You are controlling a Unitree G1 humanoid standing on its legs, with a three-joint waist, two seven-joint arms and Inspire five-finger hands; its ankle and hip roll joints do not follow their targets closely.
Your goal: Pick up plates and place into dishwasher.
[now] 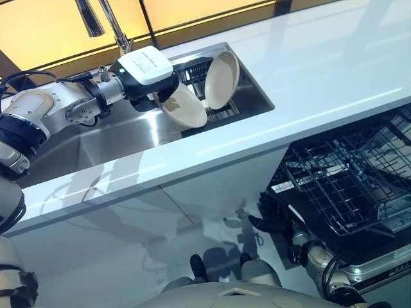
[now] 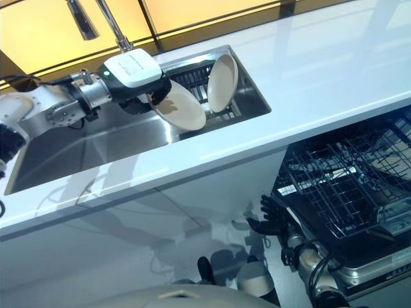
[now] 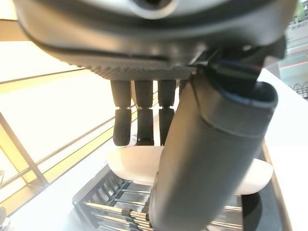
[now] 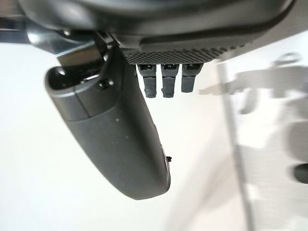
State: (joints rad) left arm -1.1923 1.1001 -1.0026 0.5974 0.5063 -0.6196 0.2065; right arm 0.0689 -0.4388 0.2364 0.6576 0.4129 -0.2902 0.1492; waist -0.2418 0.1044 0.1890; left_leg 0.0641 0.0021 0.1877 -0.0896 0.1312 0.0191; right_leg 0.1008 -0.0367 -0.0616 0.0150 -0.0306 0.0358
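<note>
My left hand (image 1: 153, 78) reaches over the sink (image 1: 109, 144) and is shut on a cream plate (image 1: 186, 108). The left wrist view shows its thumb (image 3: 207, 154) on the near face of the plate (image 3: 132, 166) and its fingers (image 3: 143, 120) behind the rim. The plate is tilted, just above the black dish rack (image 1: 192, 69) at the sink's right end. A second cream plate (image 1: 221, 78) stands upright in that rack. My right hand (image 2: 270, 218) hangs low beside the open dishwasher, fingers relaxed and holding nothing.
The dishwasher's pulled-out wire rack (image 1: 350, 179) lies at the lower right, below the white countertop (image 1: 321, 70). A chrome faucet (image 1: 114, 29) rises behind the sink. White cabinet fronts (image 1: 212, 192) stand under the counter.
</note>
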